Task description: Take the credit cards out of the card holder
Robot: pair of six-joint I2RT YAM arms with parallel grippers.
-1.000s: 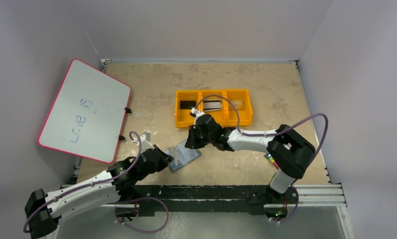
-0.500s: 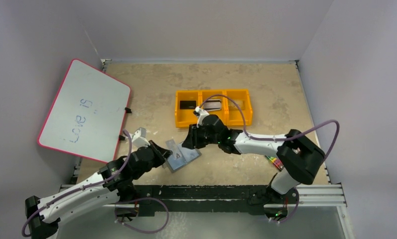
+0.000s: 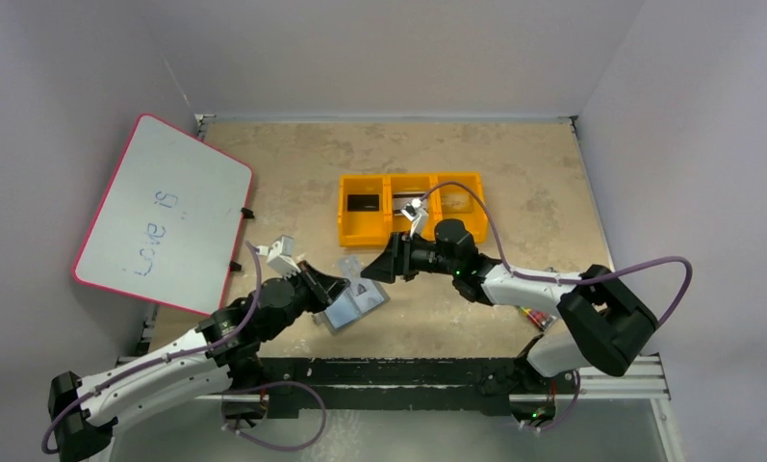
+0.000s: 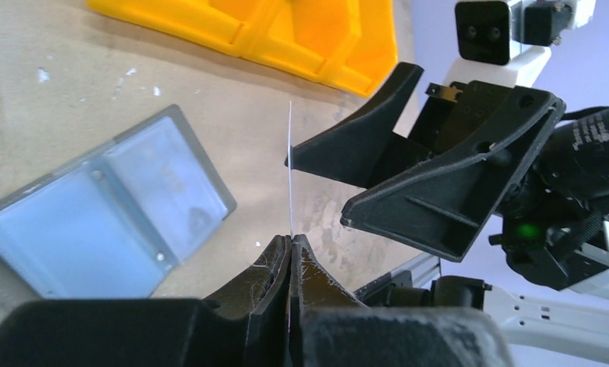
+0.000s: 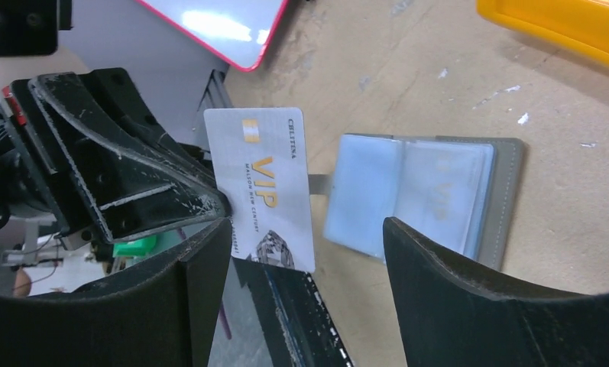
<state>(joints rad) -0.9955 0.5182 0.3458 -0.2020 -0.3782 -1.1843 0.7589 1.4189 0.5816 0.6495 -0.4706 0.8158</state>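
Observation:
My left gripper (image 4: 291, 241) is shut on a silver-white credit card (image 5: 263, 183) with gold "VIP" lettering and holds it upright above the table. In the left wrist view the card (image 4: 290, 168) shows edge-on as a thin white line. The card holder (image 3: 355, 303) lies open and flat below, pale blue-grey inside (image 5: 423, 195) (image 4: 102, 206). My right gripper (image 5: 307, 229) (image 3: 379, 269) is open and faces the card. The card stands close to its left fingertip, and nothing is held between its fingers. A black card (image 3: 362, 202) and a striped silver card (image 3: 408, 203) lie in the bin.
A yellow three-part bin (image 3: 355, 231) (image 4: 316, 38) stands behind the holder. A pink-edged whiteboard (image 3: 163, 212) leans over the table's left edge. A crayon pack (image 3: 531, 313) peeks out under the right arm. Grey walls close in on three sides.
My left gripper has risen up and to the right, lifting the card away from the holder. My right gripper has opened and its arm has swung out to the right.

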